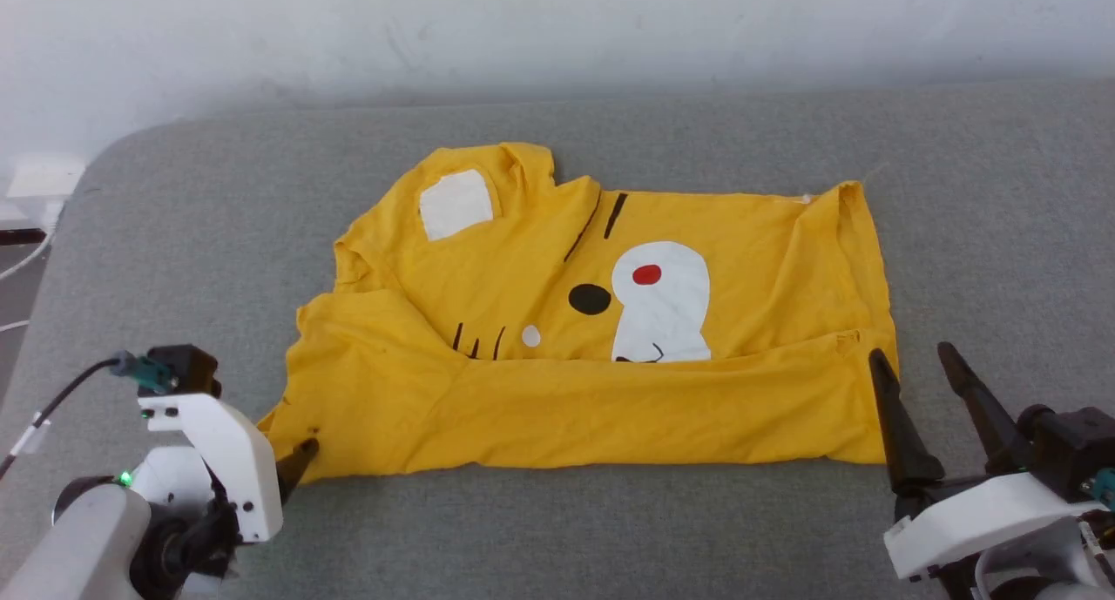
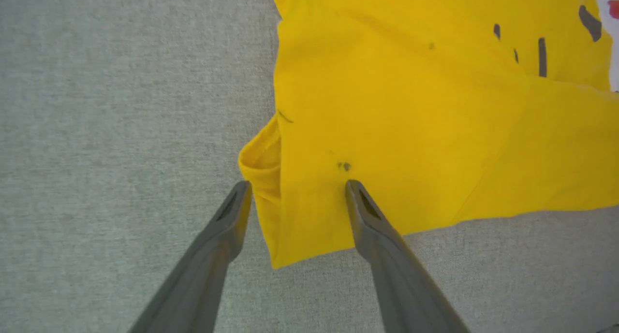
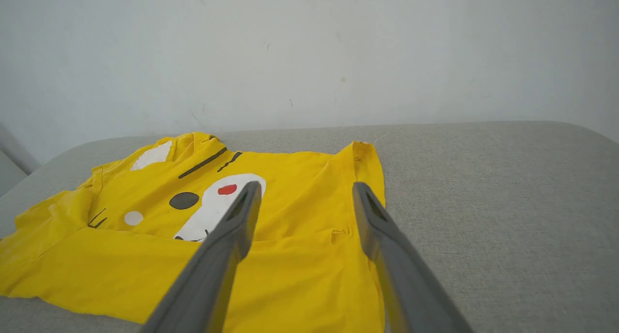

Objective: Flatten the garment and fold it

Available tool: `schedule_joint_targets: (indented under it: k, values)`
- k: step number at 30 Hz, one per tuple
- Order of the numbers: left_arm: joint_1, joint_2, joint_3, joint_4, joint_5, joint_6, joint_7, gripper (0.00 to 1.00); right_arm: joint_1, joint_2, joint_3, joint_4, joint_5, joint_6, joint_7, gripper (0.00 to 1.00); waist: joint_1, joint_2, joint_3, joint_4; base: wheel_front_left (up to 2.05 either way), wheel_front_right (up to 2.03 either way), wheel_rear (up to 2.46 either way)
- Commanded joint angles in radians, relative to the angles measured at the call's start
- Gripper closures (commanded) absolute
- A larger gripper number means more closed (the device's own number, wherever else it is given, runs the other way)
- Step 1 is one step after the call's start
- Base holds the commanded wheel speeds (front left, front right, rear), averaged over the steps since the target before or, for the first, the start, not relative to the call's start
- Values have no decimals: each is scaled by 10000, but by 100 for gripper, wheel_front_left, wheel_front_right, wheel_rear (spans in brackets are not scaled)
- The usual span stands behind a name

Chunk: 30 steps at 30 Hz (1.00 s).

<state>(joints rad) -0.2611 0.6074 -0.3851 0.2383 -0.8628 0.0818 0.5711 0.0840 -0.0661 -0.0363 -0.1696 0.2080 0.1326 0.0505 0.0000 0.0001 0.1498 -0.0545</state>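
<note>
Standing wide apart, the fingers [image 2: 377,236] of the left gripper [image 2: 297,184] are straddling the near left corner of the yellow T-shirt [image 1: 523,260] and are gripping nothing. In the left wrist view one finger is lying over the yellow cloth, its tip just beside a small dark mark [image 2: 344,166]. The other is pointing over the bare grey upholstered surface [image 1: 610,530], just beside a puffed fold of hem [image 2: 261,159]. Whether either tip is pressing down, I cannot tell.

The right gripper [image 3: 307,185] is likewise holding its fingers [image 3: 222,246] fully spread with nothing between them. In the head view it is sitting at the shirt's near right corner, one finger crossing the cloth's right edge and the other standing over the grey surface.

The T-shirt is lying in the middle of that surface, print side up. Its near edge is folded up over the front as a plain yellow band [image 1: 627,408], which is covering the bottom of the large white patch [image 1: 662,308]. That patch is carrying a red dot [image 1: 646,274], and a black oval [image 1: 590,299], a small white dot [image 1: 530,335] and thin black strokes are showing beside it. A second white patch [image 1: 456,202] is sitting near the far left corner. A small tear [image 3: 341,234] is showing at the fold line near the right edge. A white wall [image 1: 557,25] is rising behind the surface.
</note>
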Motion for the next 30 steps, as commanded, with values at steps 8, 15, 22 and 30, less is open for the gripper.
schedule_joint_targets:
  k: [8,15,22,30]
  values:
    - [-59,-457,-648,809,-163,42,971,8,-52,37,-22,-26,6,-19,121,0,0,-1,240,-236,0,0,0]
    - [-254,-991,-876,1394,-404,-200,1117,100,-244,-224,-1,9,205,-19,358,0,0,-1,228,-231,0,0,0]
    - [-134,-1184,-128,1258,-748,-200,-136,100,-783,-895,-276,1162,1086,-19,2316,0,0,-1,186,-100,0,0,0]
    - [-20,-1066,363,-200,-684,13,-1018,100,-1866,-1817,-344,3121,1924,-19,5947,0,0,-1,350,357,0,0,0]
